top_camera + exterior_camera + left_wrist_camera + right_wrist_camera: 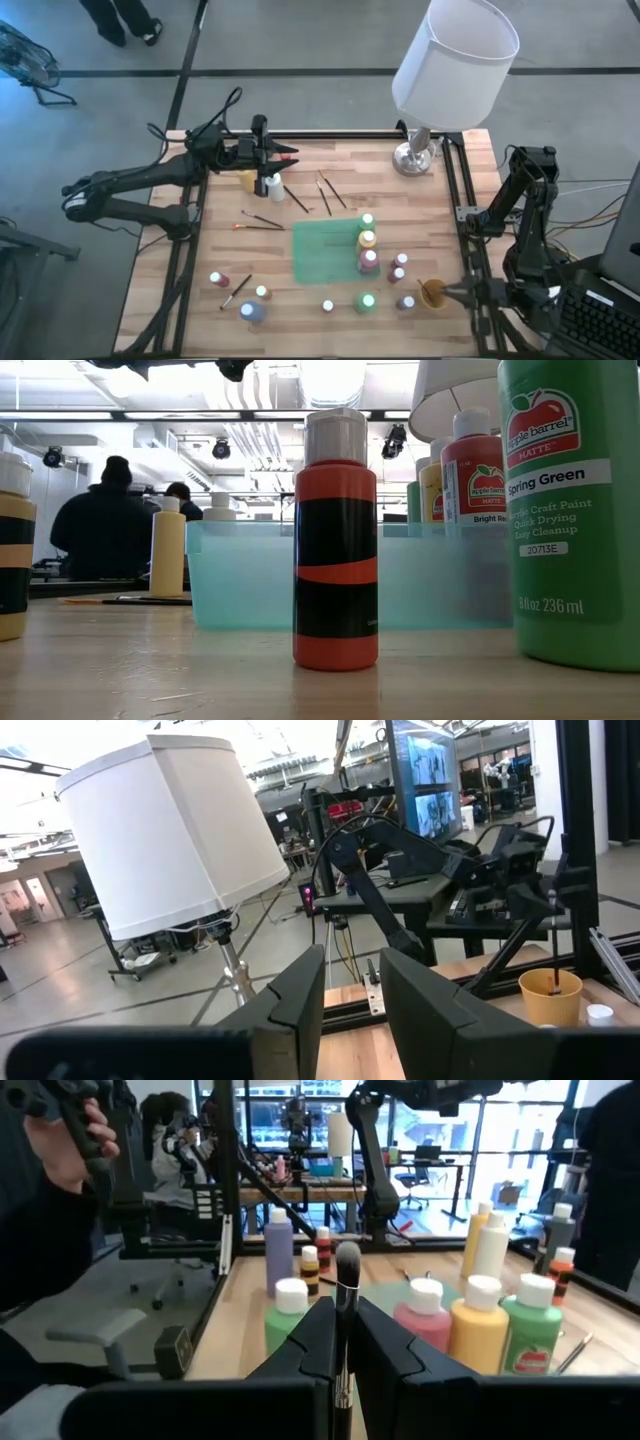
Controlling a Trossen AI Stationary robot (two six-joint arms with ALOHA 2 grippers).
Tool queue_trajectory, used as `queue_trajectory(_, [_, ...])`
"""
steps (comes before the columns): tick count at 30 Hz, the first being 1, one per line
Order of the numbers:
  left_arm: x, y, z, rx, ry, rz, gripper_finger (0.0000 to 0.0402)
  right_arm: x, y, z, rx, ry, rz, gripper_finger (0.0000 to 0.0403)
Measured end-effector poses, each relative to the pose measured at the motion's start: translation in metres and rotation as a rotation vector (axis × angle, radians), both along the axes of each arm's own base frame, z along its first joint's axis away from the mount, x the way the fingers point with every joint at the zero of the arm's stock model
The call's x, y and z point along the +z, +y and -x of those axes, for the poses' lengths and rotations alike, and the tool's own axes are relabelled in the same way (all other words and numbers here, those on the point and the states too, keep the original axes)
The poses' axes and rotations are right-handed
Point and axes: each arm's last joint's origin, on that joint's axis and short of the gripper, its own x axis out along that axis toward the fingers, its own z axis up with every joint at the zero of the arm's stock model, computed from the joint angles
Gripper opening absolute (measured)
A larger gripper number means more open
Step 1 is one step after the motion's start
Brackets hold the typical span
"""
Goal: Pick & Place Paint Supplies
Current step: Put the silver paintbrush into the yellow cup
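Observation:
Several small paint bottles stand on the near half of the table, three of them on the green mat (325, 252): green, yellow (367, 239) and pink (369, 261). Thin brushes (262, 219) lie flat on the wood. My left gripper (285, 155) hovers open at the far left, above a yellow bottle (247, 180) and a white bottle (275, 186). My right gripper (347, 1342) sits at the near right beside the tan cup (432, 293), shut on a round-headed brush (347, 1270). In the low view a red bottle (335, 540) and a green bottle (575, 510) stand close. My right gripper pinches the brush's shaft (346, 1318) just below the bristle head, between its two fingers (318, 1342). The fingers come in level from the table's right side, across the shaft. The brush stands upright with its head above the fingers; its lower end is hidden by the gripper.
A white-shaded lamp (455, 55) stands on its metal base (412, 158) at the far right corner. A thin shaft (555, 955) sticks up from the tan cup (550, 997). Black frame rails (455, 200) edge the table. People are in the room beyond.

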Motion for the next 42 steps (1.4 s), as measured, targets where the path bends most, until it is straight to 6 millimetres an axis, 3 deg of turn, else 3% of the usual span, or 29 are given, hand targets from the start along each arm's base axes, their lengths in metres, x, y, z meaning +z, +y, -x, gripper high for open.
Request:
queue_trajectory(11, [0.0, 0.0, 0.0, -0.001, 0.0, 0.0, 0.0106, -0.027, -0.014, 0.001, 0.006, 0.006, -0.015, 0.0013])
queue_trajectory(42, [0.0, 0.0, 0.0, -0.001, 0.0, 0.0, 0.0106, -0.047, -0.025, 0.002, 0.069, 0.059, -0.048, 0.0013])
